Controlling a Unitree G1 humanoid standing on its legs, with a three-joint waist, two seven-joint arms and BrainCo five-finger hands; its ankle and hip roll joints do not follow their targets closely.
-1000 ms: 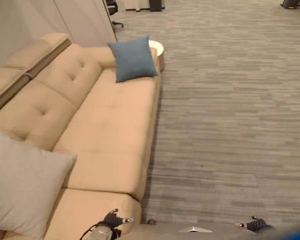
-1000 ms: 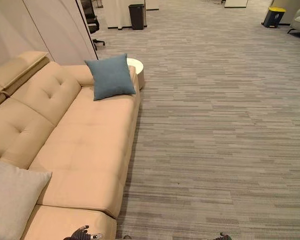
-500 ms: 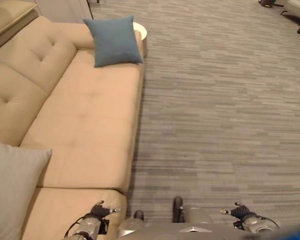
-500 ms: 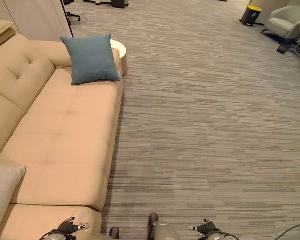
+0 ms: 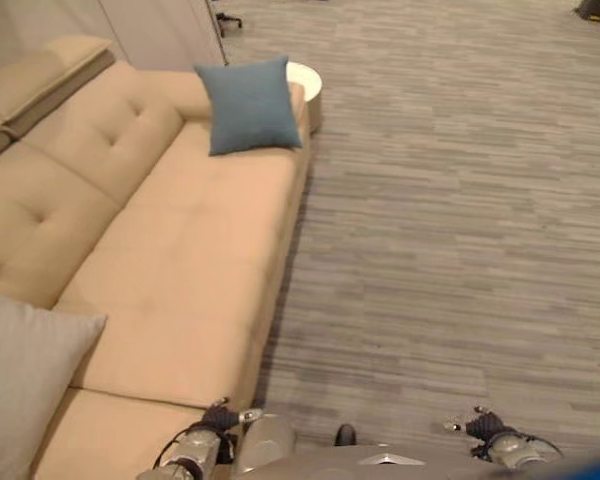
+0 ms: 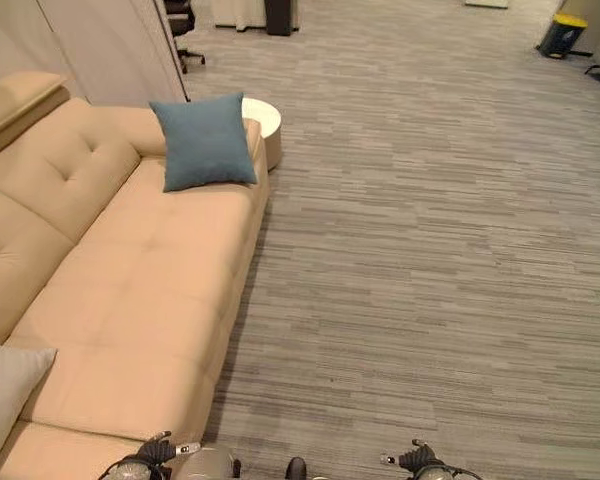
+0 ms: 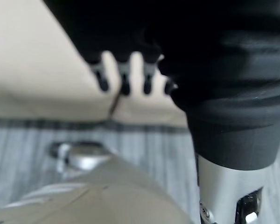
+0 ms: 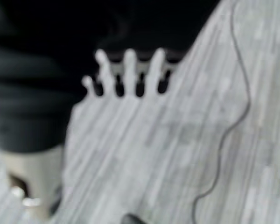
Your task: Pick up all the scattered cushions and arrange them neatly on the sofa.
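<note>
Left eye view puts both hands nearest, at the bottom of the scene: the left hand [image 5: 218,424] hangs over the sofa's [image 5: 190,260] front edge, the right hand [image 5: 485,430] over the carpet floor [image 5: 460,220]. Each wrist view shows that hand's fingers [image 7: 123,77] straight, relaxed and holding nothing.

Next out, a grey cushion [image 5: 20,385] leans against the sofa back at the near end of the seat. The long middle of the seat is bare. At the far end, a blue cushion [image 5: 250,103] stands propped against the armrest, with a small round white side table [image 5: 308,82] just beyond that end.

No cushion lies on the stretch of floor in sight, so the step in hand looks like a search, or a check of the arrangement, rather than a pick-up. The next move calls for looking over more of the floor for any stray cushion. If none turns up, the grey cushion could be straightened to match the blue one.
</note>
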